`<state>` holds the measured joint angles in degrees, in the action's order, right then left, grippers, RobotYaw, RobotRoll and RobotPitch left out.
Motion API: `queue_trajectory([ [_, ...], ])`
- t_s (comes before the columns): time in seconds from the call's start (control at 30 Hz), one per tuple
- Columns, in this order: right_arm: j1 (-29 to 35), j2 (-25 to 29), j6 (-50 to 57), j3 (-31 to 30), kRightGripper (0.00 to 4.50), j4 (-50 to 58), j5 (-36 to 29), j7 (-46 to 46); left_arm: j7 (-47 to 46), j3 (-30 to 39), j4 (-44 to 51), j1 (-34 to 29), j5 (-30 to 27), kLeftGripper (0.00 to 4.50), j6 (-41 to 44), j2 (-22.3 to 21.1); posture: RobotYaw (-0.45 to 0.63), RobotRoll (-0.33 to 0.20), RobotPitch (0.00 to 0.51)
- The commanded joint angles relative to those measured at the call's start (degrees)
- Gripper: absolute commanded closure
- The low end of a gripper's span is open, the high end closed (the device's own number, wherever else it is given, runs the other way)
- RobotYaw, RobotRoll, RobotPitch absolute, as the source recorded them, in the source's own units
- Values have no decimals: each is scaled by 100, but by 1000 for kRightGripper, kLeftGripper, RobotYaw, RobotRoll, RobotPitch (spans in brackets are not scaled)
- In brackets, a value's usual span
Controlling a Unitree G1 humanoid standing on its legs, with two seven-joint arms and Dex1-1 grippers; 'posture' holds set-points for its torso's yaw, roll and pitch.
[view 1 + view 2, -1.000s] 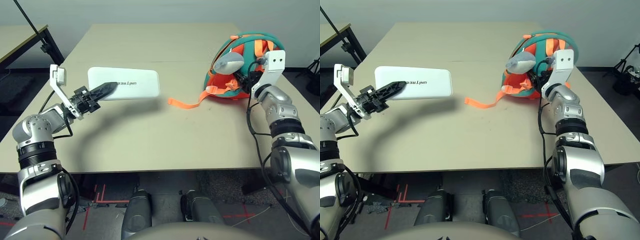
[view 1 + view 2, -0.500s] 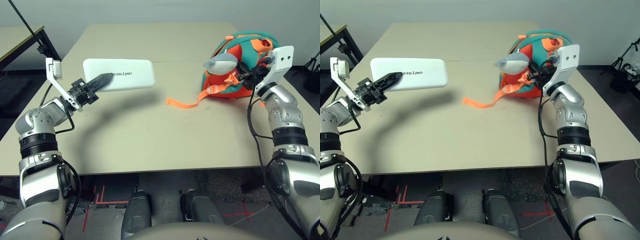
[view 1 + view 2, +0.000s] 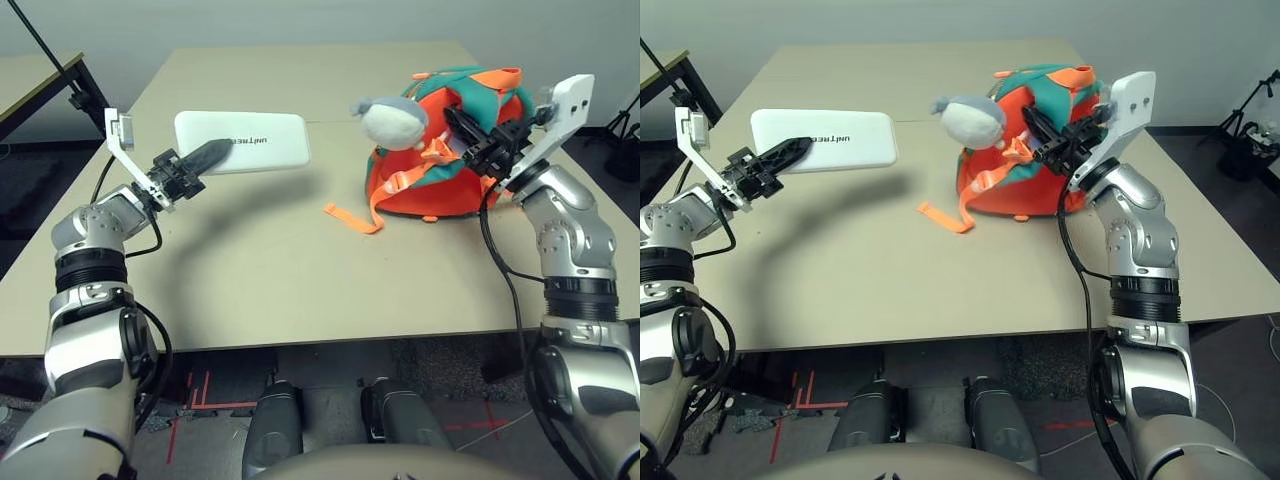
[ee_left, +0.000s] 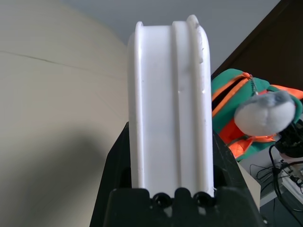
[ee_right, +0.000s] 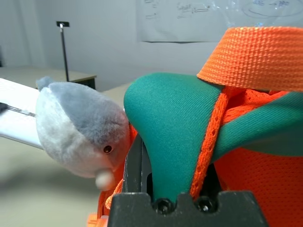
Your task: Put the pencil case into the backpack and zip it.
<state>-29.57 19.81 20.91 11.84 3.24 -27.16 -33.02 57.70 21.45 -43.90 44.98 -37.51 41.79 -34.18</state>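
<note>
While its printed lettering is turned upward, the pencil case (image 3: 265, 142) is held above the table (image 3: 270, 280) at the robot's left — a shadow is cast on the tabletop below it. The case is gripped at its end by the left gripper (image 4: 171, 161), with one black finger placed on each broad side. Its length is extended toward the middle of the table.

The backpack (image 3: 425, 190) is located on the robot's right side of the table, apart from the case. A teal, orange-edged part of the backpack (image 5: 173, 137) is clamped between the two fingers of the right gripper (image 5: 173, 177). An orange webbing loop (image 5: 255, 59) is seen above the clamped fabric.

The grey-and-white plush piece (image 3: 975, 122) is positioned at the side of the backpack that is turned toward the case — it is suspended above the tabletop. An orange strap (image 3: 352, 218) is laid out on the table in front of the backpack, with its free end directed toward the robot's left. Beyond the table, a whiteboard (image 5: 189, 21) with handwriting is mounted on the wall (image 5: 109, 42).
</note>
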Motion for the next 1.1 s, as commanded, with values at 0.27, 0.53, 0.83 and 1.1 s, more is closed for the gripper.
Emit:
queue_trajectory([
  [0.27,996,-372,720,-285,4373,1618,-618,409,573,-325,618,9,93,3110,132,-339,-160,0,3],
  [0.53,1784,-236,1002,-589,4373,1652,-793,96,1220,-632,1581,166,43,3110,357,-798,-143,0,8],
  [0.83,1655,-122,974,-576,4373,1501,-774,4,1833,-1481,986,661,900,3110,-1150,-520,-141,0,5],
  [1.1,1630,-126,949,-599,4373,1508,-748,4,2081,-1964,89,1269,1623,3110,-2482,63,-161,0,4],
])
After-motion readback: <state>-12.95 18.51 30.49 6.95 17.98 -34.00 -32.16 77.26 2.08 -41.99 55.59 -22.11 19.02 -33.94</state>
